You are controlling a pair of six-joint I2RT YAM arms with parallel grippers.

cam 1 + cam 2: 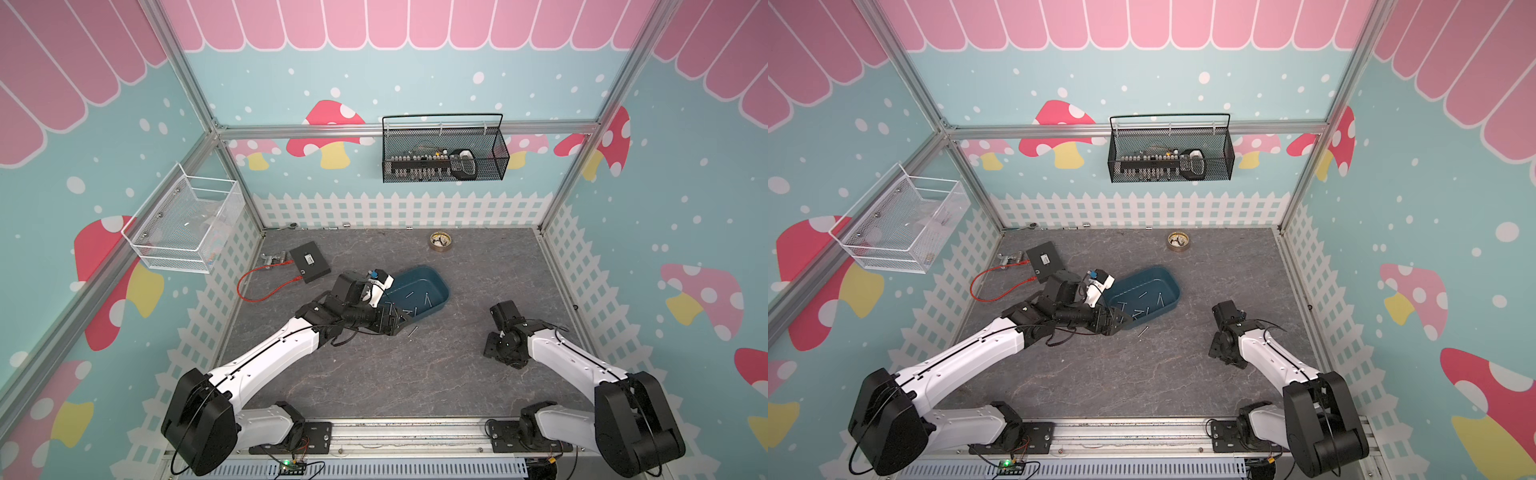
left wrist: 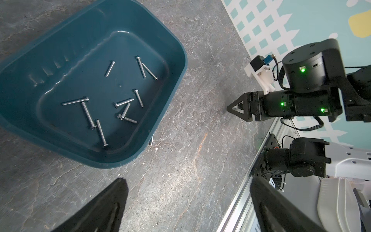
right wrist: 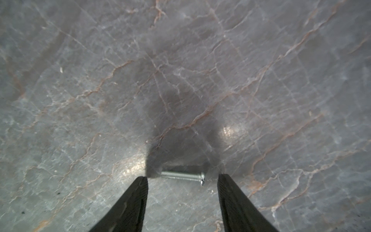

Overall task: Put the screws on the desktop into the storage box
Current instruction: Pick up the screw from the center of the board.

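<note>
Label (image 1: 308, 259), white, on flat black box (image 1: 319, 269) on desktop (image 1: 415, 374) (print illegible)

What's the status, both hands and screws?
Left hand open, by storage box. Right hand open, astride a screw on desktop. Another screw loose beside box. Nothing blocking.

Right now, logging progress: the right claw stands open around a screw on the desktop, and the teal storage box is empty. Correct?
Not quite. The storage box is not empty: the left wrist view shows about ten screws lying in it. The rest holds: the right claw stands open around a screw on the desktop.
</note>
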